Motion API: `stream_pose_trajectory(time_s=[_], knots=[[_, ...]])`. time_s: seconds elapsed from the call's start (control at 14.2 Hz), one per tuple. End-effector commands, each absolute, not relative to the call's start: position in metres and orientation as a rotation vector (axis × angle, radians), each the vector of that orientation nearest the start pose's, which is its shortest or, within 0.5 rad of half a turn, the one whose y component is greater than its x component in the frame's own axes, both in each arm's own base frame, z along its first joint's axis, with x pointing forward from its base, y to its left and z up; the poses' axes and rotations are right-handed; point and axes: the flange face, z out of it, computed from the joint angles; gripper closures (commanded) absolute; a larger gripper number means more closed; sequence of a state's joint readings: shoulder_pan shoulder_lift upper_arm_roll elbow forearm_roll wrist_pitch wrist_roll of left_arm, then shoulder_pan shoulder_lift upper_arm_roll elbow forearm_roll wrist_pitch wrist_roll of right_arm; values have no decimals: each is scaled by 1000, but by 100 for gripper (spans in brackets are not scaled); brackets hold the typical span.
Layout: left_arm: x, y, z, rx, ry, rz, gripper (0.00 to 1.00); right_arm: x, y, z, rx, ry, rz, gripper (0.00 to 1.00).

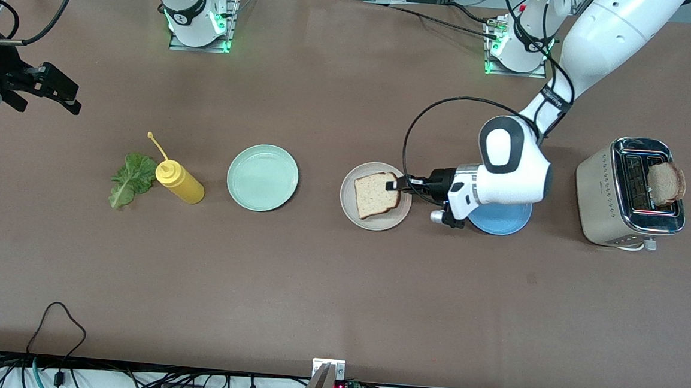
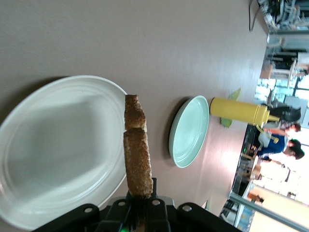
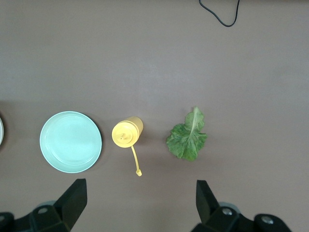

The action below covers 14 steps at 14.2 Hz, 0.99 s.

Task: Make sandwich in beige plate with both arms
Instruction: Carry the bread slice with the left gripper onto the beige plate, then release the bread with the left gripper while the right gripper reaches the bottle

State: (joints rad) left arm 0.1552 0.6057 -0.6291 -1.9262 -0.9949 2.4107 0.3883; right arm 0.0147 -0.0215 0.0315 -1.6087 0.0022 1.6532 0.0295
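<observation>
While bread hangs over the plate:
Left gripper (image 1: 395,185): pinching a bread slice (image 1: 375,194) by its edge, over the beige plate (image 1: 348,208); contact with the plate is perhaps not yet made.
Right gripper (image 3: 140,203): spread wide, waiting high above the lettuce leaf (image 3: 187,137) and the yellow bottle (image 3: 127,132).
Second slice (image 1: 666,183): in the toaster (image 1: 605,198).

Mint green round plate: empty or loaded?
Empty. The mint green round plate shows bare in front and right wrist views; nothing lies on it.
</observation>
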Motion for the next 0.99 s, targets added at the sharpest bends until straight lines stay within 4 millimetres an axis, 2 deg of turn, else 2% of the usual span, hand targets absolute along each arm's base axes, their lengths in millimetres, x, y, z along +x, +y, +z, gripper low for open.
stream_pose_trajectory(time_s=[0.0, 0.21, 0.35, 0.56, 0.63, 0.71, 0.78, 0.92], knots=[[563, -275, 218, 2157, -4, -132, 100, 551, 27, 624, -3120, -22, -116, 0], [560, -273, 205, 2163, -4, -134, 100, 551, 28, 624, -3119, -24, -123, 0], [553, -266, 185, 2175, -28, -120, 100, 552, 28, 623, -3118, -24, -121, 0], [548, -267, 182, 2164, -4, -132, 99, 555, 28, 616, -3113, -50, -99, 0], [547, -270, 183, 2154, 12, -134, 88, 556, 28, 616, -3096, -45, -96, 0], [547, -270, 183, 2155, 9, -131, 48, 558, 25, 611, -3059, -26, -75, 0], [548, -269, 183, 2155, 8, -128, 0, 560, 25, 605, -3050, -75, -59, 0], [550, -266, 185, 2156, -2, -113, 0, 564, 22, 595, -3010, -247, -57, 0]])
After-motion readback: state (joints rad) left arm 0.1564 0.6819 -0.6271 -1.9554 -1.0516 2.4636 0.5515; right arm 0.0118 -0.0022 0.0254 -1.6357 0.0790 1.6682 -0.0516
